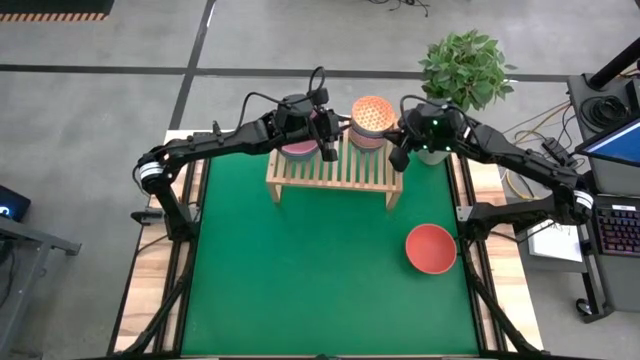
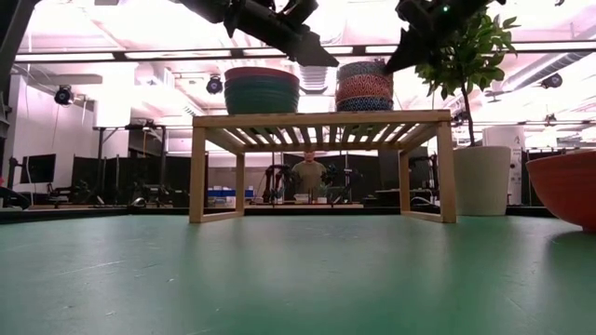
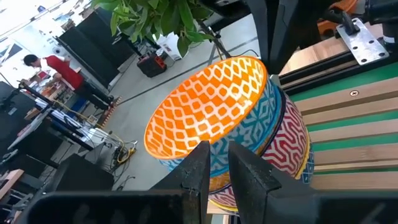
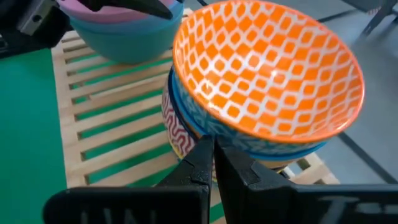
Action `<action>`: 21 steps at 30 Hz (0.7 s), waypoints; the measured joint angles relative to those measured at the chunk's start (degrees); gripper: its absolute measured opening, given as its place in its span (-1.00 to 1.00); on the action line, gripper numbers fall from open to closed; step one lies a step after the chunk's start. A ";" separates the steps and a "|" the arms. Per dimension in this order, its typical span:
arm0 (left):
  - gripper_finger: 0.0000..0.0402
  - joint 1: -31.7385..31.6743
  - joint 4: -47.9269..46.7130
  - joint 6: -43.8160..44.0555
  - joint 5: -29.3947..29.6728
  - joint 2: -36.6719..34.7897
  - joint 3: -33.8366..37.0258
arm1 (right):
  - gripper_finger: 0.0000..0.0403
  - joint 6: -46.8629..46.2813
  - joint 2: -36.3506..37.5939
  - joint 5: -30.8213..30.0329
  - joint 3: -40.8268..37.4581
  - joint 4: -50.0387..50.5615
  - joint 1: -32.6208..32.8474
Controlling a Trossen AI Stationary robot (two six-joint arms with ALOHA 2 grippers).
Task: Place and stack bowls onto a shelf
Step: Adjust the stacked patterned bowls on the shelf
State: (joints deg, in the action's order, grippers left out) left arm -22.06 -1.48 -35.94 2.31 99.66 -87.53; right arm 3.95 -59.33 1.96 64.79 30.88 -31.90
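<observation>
left arm (image 1: 215,143): black links, silver-white band at the joint near its base, thin black cable looping over the wrist
right arm (image 1: 520,160): black links, green light on the wrist housing
left fingers (image 3: 199,171): flat, matte black
right fingers (image 4: 202,163): matte black, tapered

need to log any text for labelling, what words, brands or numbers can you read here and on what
None can be read.
The orange patterned bowl on the shelf carries only a diamond pattern, no lettering.
The red bowl is plain.
The keyboard keys are too small to read.
</observation>
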 joint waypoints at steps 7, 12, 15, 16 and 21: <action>-0.80 0.30 -2.68 0.48 -4.64 0.00 0.00 | -0.96 2.09 0.00 0.02 1.91 0.10 0.00; -0.80 0.65 -5.77 0.74 -7.62 0.28 0.00 | -0.96 3.82 0.00 0.00 3.80 -0.08 0.00; -0.80 0.66 -5.24 1.47 -7.58 1.07 0.00 | -0.96 4.82 -0.09 0.00 4.69 -0.43 0.00; -0.80 0.66 -4.58 1.73 -7.58 1.40 0.00 | -0.96 5.09 -0.09 -0.02 4.86 -0.42 0.00; -0.80 0.66 -3.01 2.47 -7.43 2.52 0.00 | -0.96 5.09 -0.09 -0.02 5.18 -0.32 0.00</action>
State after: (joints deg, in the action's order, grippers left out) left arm -21.41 -4.48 -33.47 -5.13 102.17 -87.53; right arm 9.04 -59.42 1.93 69.97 30.56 -31.90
